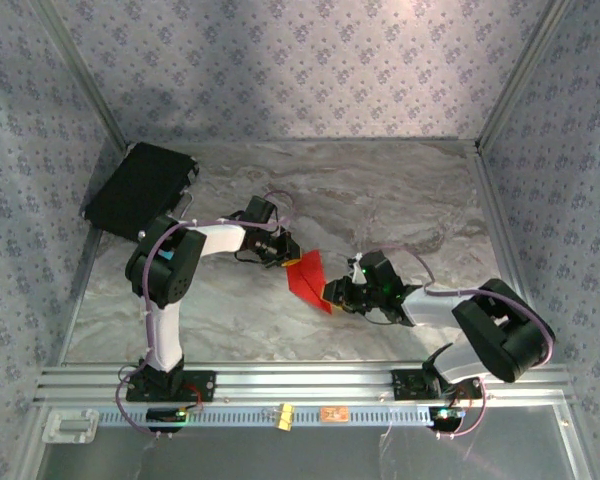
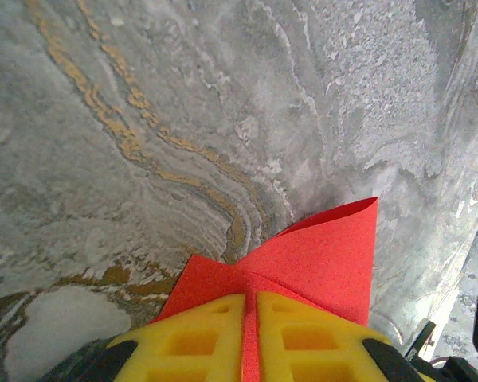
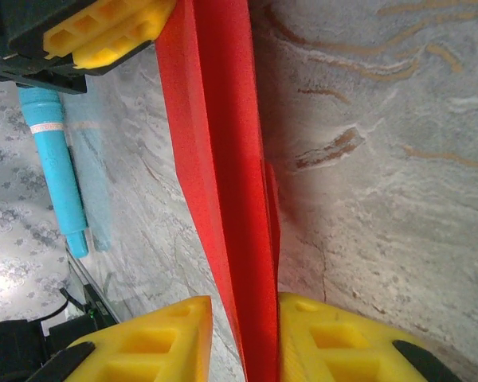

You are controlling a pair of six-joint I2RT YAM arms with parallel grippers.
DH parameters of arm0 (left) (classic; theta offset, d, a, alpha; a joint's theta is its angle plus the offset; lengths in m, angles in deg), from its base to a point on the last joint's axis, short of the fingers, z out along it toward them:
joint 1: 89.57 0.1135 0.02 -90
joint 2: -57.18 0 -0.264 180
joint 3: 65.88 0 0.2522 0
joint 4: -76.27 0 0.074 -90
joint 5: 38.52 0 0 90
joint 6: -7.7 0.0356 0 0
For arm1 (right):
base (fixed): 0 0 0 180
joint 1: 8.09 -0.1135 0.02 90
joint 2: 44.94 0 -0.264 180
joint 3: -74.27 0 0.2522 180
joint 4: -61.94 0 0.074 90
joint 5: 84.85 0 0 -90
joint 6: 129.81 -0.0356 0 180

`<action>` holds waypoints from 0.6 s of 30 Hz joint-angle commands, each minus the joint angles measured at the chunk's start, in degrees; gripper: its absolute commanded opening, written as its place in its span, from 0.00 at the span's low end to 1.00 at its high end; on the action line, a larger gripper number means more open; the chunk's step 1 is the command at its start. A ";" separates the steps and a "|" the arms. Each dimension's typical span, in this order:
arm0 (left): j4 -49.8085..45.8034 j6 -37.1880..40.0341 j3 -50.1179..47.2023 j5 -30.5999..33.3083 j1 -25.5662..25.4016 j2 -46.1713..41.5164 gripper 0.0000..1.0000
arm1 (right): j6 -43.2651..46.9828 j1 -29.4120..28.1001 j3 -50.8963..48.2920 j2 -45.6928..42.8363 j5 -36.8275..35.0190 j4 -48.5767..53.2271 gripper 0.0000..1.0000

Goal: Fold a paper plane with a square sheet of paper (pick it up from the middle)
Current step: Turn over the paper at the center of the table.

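Observation:
The red square sheet of paper (image 1: 308,280) is folded into a narrow pointed shape with a centre ridge, close to a paper plane, and hangs just above the marble table between my two grippers. My left gripper (image 1: 285,255) is shut on its far end; in the left wrist view the yellow fingers (image 2: 199,334) pinch the centre crease of the paper (image 2: 327,255). My right gripper (image 1: 335,293) straddles the near end. In the right wrist view the paper (image 3: 223,159) lies against the right finger (image 3: 334,334), while a gap remains at the left finger (image 3: 159,338).
A black rectangular case (image 1: 140,188) leans at the table's back left corner. A blue tool (image 3: 56,151) shows under the left arm's elbow. A small orange tag (image 1: 331,414) sits on the front rail.

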 commanded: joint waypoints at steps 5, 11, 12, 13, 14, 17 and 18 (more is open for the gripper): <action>-4.56 1.15 -0.34 2.52 0.66 -0.18 0.16 | 1.48 0.62 0.61 0.98 1.54 -1.62 0.21; -5.30 1.21 1.58 1.69 0.64 -2.17 0.21 | 1.87 0.64 0.13 0.77 1.89 -2.20 0.16; -6.03 1.43 2.24 1.65 0.68 -2.75 0.24 | 1.96 0.63 -0.01 0.52 1.82 -2.33 0.16; -6.81 1.60 2.88 1.74 0.64 -3.35 0.28 | 2.12 0.59 -0.09 0.30 1.82 -2.46 0.14; -7.37 1.61 3.41 1.84 0.69 -4.27 0.34 | 2.43 0.55 -0.19 -0.04 1.77 -2.55 0.12; -8.71 2.00 4.28 2.69 0.52 -7.46 0.47 | 3.28 0.63 -0.13 -1.64 1.36 -1.74 0.11; -9.29 2.13 4.65 2.89 0.46 -8.31 0.50 | 3.74 0.63 0.00 -2.26 1.24 -1.04 0.10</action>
